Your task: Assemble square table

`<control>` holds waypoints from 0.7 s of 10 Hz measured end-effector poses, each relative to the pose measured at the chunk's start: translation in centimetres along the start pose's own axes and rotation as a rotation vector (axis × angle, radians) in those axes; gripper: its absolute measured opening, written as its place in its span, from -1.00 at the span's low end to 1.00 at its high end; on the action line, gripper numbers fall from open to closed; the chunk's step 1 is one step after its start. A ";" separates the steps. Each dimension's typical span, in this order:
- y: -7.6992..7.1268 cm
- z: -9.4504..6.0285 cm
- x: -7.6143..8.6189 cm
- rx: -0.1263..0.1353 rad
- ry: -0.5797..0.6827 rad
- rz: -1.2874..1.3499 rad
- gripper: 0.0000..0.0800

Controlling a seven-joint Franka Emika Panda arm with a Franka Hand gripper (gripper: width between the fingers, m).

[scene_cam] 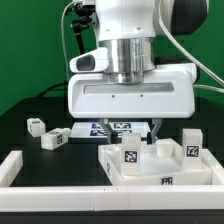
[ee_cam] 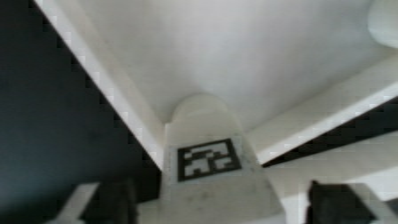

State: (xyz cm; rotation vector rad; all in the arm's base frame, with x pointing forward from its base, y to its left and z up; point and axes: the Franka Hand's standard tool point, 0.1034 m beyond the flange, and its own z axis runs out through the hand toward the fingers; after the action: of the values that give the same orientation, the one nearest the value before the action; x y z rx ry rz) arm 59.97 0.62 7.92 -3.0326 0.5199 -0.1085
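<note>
I read the gripper [scene_cam: 133, 138] as open. In the wrist view its fingers [ee_cam: 111, 205] stand either side of the tagged leg [ee_cam: 210, 160], with a gap on each side and nothing held. That leg stands upright on the square tabletop [scene_cam: 150, 172], toward the exterior view's left. A second upright leg [scene_cam: 192, 150] occupies another corner

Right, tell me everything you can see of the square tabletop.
The tabletop is a white square slab, plastic by its look, lying flat on the dark table with its rimmed hollow side up. A small black-and-white tag sits on its near edge. Two white tagged legs stand upright on it, one toward the exterior view's left, one at its right. The gripper hangs just above it, fingers apart.
</note>
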 end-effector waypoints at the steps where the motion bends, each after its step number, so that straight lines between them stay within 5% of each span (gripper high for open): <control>1: 0.0 0.0 0.0 0.000 -0.001 0.062 -0.06; 2: -0.1 0.0 -0.1 0.005 -0.002 0.152 -0.28; 6: -0.1 0.1 1.1 -0.003 -0.020 0.567 -0.28; 7: 0.0 0.1 1.4 0.016 -0.050 0.765 -0.28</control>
State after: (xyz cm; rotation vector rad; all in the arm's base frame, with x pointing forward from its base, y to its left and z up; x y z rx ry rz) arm 61.32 0.18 7.88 -2.5840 1.5888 0.0054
